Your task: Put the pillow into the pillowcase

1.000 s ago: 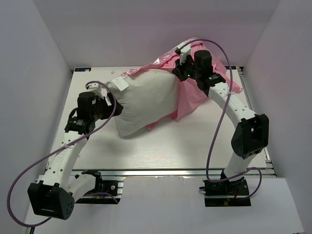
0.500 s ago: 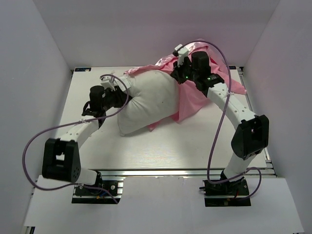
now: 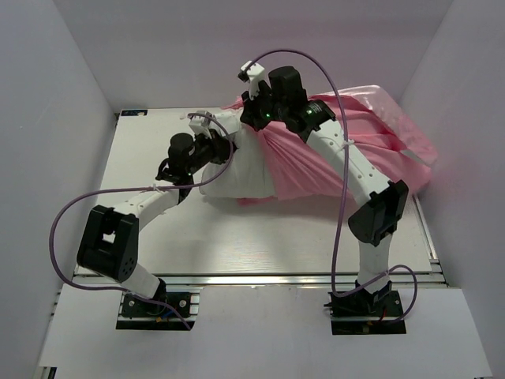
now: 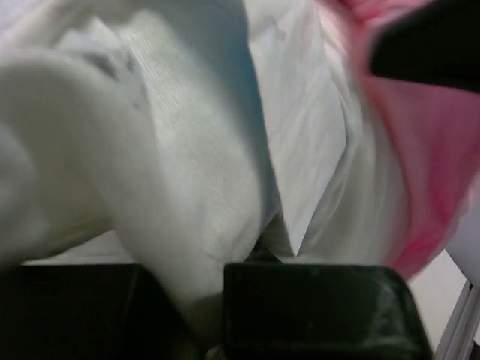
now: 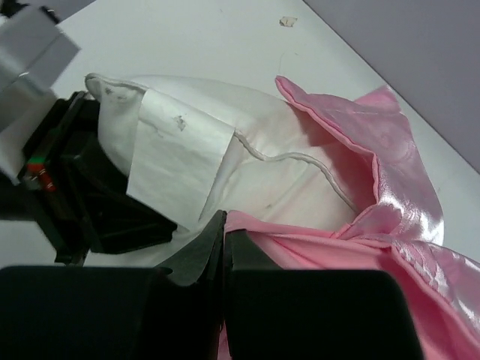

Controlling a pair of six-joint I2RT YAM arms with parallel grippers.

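Tag point(image 5: 176, 161) first: flat white rectangular fabric flap sewn into a corner seam of the pillow point(image 3: 241, 170), with a couple of small dark marks on it; any print is too small to read

Pillow: plump, white woven cloth. Fine ribbed weave shows in the left wrist view, and there's a corded seam along the edge and a few dark specks. It lies on the white desk point(image 3: 237, 237), back-middle. Right part is inside the pillowcase point(image 3: 316, 166); left end and tagged corner stick out

Pillowcase: pink satin, glossy, creased into long folds. A raised braided-looking pattern shows on the shiny face at the lower right of the right wrist view. The mouth hem runs across the pillow just right of the tag. The loose far end is lifted off toward the right side of the desk, blurred in the top view

Left claw point(image 4: 184, 279): clenched on a bunched fold of the pillow next to the tag, white cloth squeezed between the two black fingers

Right claw point(image 5: 223, 225): black fingers pinched together on the pink hem of the pillowcase mouth, held just above the pillow, near the tag

Top view: both claws close together at the pillow's exposed end, left one low at the end, right one above the back edge

Small pale scrap point(image 5: 288, 22) on the desk beyond the pillow, well apart from it
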